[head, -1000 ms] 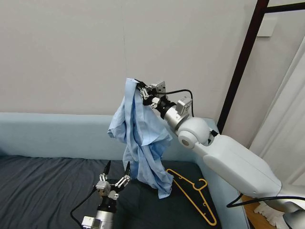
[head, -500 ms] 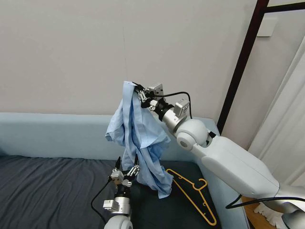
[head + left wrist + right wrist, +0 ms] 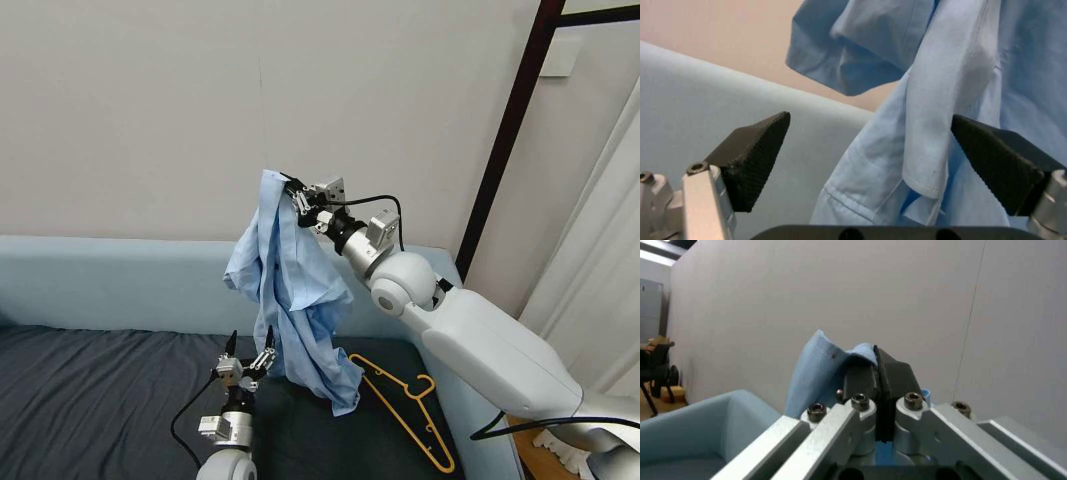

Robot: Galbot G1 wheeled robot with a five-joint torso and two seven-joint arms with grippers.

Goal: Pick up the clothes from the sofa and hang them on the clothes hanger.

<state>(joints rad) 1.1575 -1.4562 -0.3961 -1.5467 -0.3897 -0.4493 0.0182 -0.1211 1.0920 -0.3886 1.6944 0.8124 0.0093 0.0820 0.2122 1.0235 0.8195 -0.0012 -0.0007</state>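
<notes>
Step in hand: garment lifted, hanging not yet begun. R arm is extended up and fwd; the right pincer [image 3: 297,199] is clenched on the top edge of the blue shirt [image 3: 292,290], fingers pressed flat together with cloth between them (confirmed in right wrist view). The shirt hangs full length in front of the wall [image 3: 150,110], above the sofa [image 3: 100,285]; its lowest point is near the dark seat, contact w/ seat cannot be determined. The left pincer [image 3: 247,361] stands low over the seat, pointing up, released, fingers spread wide, just beside the lower part of the shirt. In left wrist view a hanging fold lies in the gap between the two fingers, closer to one than the other; contact not confirmed. The yellow hanger [image 3: 412,403] lies flat on the seat at the sofa's R end, near the shirt hem, untouched. A dark post [image 3: 508,140] stands at the R, behind the sofa; its function cannot be confirmed. Assessment: pick-up approx. complete, hanger phase outstanding. Next move probably requires a second grasp: left pincer to be centred on the fold, then clenched on a single layer if poss., so the shirt can be spread for the hanger. Caution: the fold is loose and could slip out sideways on closing.
</notes>
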